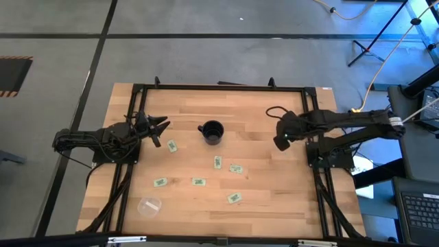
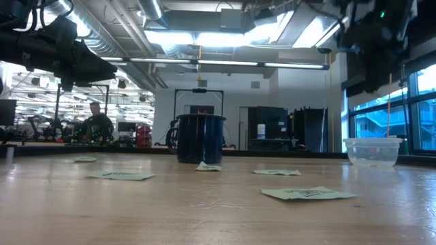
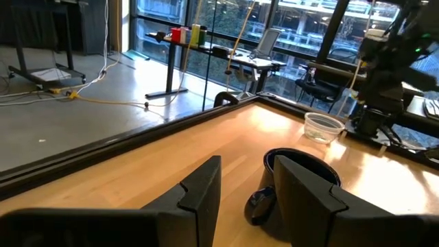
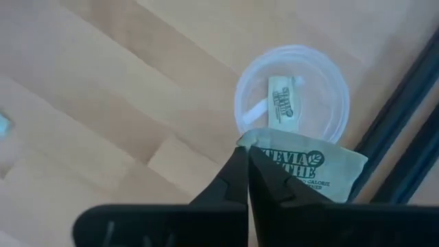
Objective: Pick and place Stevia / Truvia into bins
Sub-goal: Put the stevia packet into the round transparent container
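The Stevia packet (image 4: 310, 171) hangs pinched at one corner between the right gripper (image 4: 248, 159) fingers, directly above the clear bin (image 4: 291, 96), which already holds one packet and lies under the claw near the table's right edge. Release looks due next. The left gripper (image 1: 156, 129), fingers spread, waits at the table's left side, pointing toward the black cup (image 1: 212, 132).

Light wooden plank table (image 1: 274, 199) in a black metal frame. On it: black round cup (image 1: 212, 132) near centre; six pale green-and-white paper packets (image 1: 217, 162) scattered flat on the near side of the cup; clear round shallow plastic bin (image 1: 149, 206) near the front left corner; second clear bin (image 4: 291, 92) with one packet lying inside.
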Action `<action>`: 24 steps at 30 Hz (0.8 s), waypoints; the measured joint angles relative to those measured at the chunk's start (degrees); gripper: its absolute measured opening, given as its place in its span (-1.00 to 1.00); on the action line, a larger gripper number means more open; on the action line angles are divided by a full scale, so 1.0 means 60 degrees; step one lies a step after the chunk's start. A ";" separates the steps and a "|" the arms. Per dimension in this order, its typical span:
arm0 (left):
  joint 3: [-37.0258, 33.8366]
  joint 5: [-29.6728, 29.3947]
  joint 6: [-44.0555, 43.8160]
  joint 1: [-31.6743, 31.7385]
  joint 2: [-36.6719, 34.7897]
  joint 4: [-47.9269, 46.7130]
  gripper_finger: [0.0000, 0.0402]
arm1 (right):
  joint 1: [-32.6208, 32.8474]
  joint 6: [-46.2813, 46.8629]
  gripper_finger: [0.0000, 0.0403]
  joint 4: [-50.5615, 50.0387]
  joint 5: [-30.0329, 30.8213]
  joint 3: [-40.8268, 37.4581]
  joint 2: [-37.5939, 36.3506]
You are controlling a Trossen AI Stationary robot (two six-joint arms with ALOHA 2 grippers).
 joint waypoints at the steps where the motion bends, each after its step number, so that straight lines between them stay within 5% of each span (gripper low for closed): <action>1: 0.0000 0.0000 0.0002 0.0000 0.0000 0.0000 -0.35 | -0.0239 -0.0198 -1.00 0.0289 -0.0074 -0.0203 0.0008; 13: 0.0000 0.0007 -0.0038 0.0000 0.0000 0.0000 -0.35 | -0.2807 -0.1762 -0.97 0.2810 -0.0476 -0.2376 0.0015; 24: 0.0000 0.0007 -0.0042 0.0001 0.0000 0.0000 -0.35 | -0.3502 -0.1894 -0.94 0.3703 -0.0762 -0.3108 0.0015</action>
